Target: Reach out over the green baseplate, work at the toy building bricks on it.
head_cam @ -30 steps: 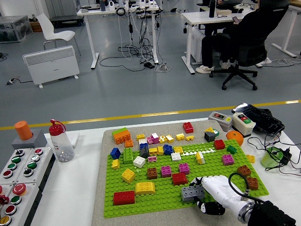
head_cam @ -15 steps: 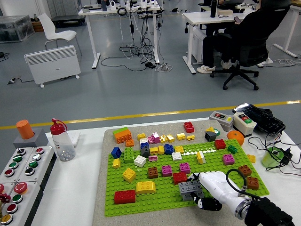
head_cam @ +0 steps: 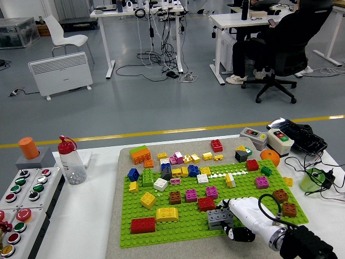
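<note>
The green baseplate lies on a grey mat in the middle of the table, with several coloured bricks on it. My right hand, white with black fingertips, reaches in from the lower right over the plate's near right part. Its fingers are curled around a grey brick that sits at the plate's surface. A red brick stands just behind the grey one. A yellow brick and a red brick sit to the left. My left arm is out of view.
A clear bottle with a red cap stands left of the mat. A panel of buttons fills the left edge. At right lie an orange, button boxes, cables and a green cup. A person sits at a far desk.
The hand and the grey brick have barely moved on the plate; the view has shifted slightly.
</note>
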Robot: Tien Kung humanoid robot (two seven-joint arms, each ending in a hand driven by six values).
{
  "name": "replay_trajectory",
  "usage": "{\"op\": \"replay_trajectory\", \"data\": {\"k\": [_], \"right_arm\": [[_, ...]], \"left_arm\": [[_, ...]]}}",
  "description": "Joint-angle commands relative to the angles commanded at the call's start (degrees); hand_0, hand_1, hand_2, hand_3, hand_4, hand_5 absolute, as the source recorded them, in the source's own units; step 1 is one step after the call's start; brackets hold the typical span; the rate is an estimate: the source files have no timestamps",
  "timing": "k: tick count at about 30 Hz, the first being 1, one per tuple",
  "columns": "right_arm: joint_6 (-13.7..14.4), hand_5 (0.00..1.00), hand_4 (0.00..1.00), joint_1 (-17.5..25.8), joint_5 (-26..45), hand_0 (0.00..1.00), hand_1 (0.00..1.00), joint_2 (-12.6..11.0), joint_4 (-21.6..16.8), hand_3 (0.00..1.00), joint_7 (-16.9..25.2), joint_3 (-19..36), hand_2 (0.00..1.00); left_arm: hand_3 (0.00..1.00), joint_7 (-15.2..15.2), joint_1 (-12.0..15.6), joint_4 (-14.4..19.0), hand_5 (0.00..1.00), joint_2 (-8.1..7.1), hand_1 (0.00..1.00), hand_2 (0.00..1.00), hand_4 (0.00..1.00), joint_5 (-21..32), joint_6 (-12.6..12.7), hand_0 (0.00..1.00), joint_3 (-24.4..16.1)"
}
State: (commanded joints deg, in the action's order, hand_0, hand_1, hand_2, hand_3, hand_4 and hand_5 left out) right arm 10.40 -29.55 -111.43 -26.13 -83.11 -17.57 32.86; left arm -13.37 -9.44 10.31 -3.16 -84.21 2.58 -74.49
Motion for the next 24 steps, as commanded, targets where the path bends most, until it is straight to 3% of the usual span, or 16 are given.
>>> {"op": "replay_trajectory", "data": {"k": [24], "right_arm": [[-0.2, 0.222, 0.480, 0.4, -0.3, 0.720, 0.761, 0.1, 1.1, 0.648, 0.6, 0.0, 0.794]], "left_arm": [[0.578, -0.2, 0.7, 0.0, 0.998, 0.19, 0.687, 0.674, 0.289, -0.3, 0.0, 0.653, -0.1]]}}
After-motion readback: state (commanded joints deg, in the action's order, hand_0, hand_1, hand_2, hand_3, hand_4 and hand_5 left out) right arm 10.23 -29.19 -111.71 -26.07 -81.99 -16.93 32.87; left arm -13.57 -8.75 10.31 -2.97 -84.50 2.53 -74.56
